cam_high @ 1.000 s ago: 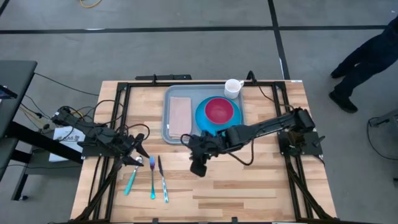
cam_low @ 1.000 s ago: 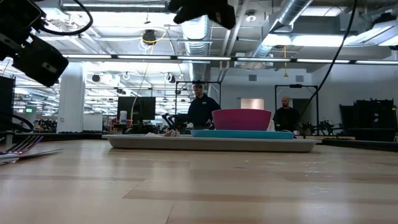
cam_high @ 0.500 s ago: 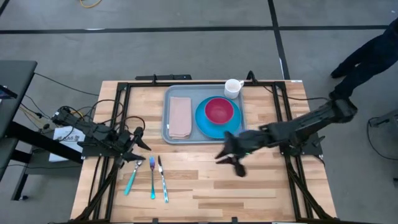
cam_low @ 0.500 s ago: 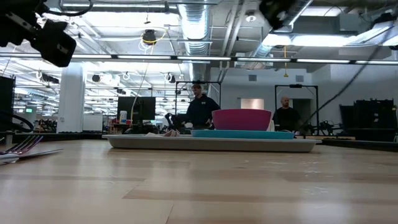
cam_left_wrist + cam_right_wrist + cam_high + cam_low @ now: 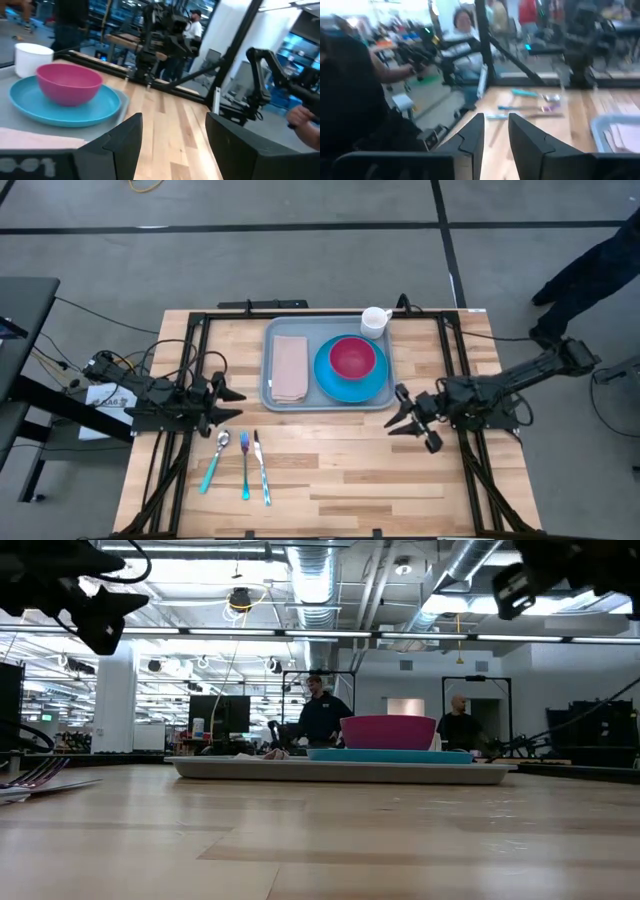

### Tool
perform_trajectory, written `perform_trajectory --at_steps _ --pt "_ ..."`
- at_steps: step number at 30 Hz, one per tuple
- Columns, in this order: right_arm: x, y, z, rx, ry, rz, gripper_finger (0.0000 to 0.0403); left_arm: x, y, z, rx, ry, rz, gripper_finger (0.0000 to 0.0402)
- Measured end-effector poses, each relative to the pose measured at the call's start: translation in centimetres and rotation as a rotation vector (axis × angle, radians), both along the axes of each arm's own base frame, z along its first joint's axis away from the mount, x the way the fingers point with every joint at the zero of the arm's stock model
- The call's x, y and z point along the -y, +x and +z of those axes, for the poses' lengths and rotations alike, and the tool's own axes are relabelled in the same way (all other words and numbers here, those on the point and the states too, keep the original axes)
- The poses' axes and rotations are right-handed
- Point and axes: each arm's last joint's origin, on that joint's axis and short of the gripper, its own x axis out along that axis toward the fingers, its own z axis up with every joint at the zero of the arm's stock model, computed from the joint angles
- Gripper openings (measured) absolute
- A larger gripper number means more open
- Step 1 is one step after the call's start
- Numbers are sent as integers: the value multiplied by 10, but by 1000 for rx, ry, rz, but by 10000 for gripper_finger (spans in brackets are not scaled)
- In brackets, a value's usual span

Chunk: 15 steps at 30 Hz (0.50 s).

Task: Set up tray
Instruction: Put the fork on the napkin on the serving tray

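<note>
Jaws parted, right gripper beside tray

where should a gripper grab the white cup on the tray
Probably the rim of the white cup, from straight above. It stands upright with its mouth open, in the far right corner of the tray, so one finger can go inside and one outside. Its handle looks to point away from the tray.

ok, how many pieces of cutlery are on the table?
3, side by side on the bare wood in front of the tray, none on it: a teal-handled spoon on the left, a blue-handled fork in the middle, a blue-handled knife on the right. None looks hidden.
</note>
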Motion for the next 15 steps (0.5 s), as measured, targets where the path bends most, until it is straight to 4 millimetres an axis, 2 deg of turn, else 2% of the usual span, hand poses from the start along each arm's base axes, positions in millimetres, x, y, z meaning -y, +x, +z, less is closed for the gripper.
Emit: perform_trajectory --at_steps 6,15 --pt "4 -22 -22 149 39 92 82 -1 0 3 28 -26 43 206" --pt "9 -35 -38 180 -12 193 82 -3 -1 10 94 -21 94 206"
